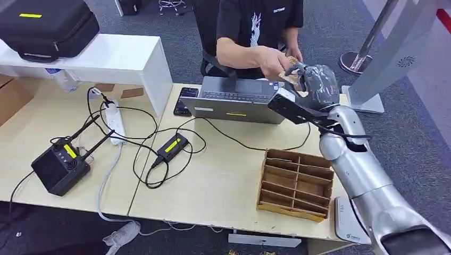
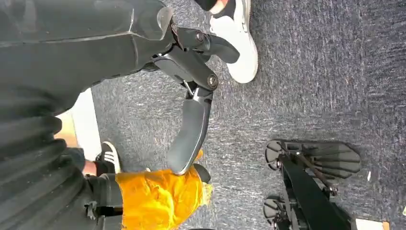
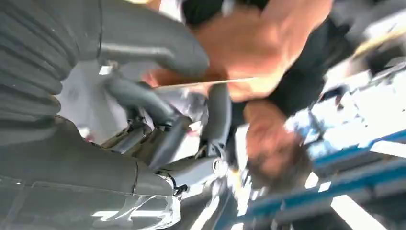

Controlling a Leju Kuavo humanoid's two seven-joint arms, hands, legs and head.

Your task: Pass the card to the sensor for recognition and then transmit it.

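Reaching far right over the bench (image 1: 223,186), the right robot hand (image 1: 318,84) is open around a thin, light, stiff card (image 1: 289,79); a person's hand (image 1: 274,61) touches it.

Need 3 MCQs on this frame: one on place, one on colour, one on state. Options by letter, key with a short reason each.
1. Where does the brown wooden divided organizer box stand?
A. on the light wooden table, near its front edge beside the robot's right arm
B. on the white shelf
C. on the carpet

2. What colour are the labels on the small black charger-like box amid the cables and the black radio unit with antennas?
A. red
B. yellow
C. blue

3. What is the robot's right hand doing?
A. resting flat on the table
B. hanging at its side
C. raised over the grey laptop, open around a tan card where a person's hand meets it

Key: 1 A, the box sits on the tabletop by the silver arm. 2 B, both carry yellow strips. 3 C, the head view shows hand, card and person's hand together.
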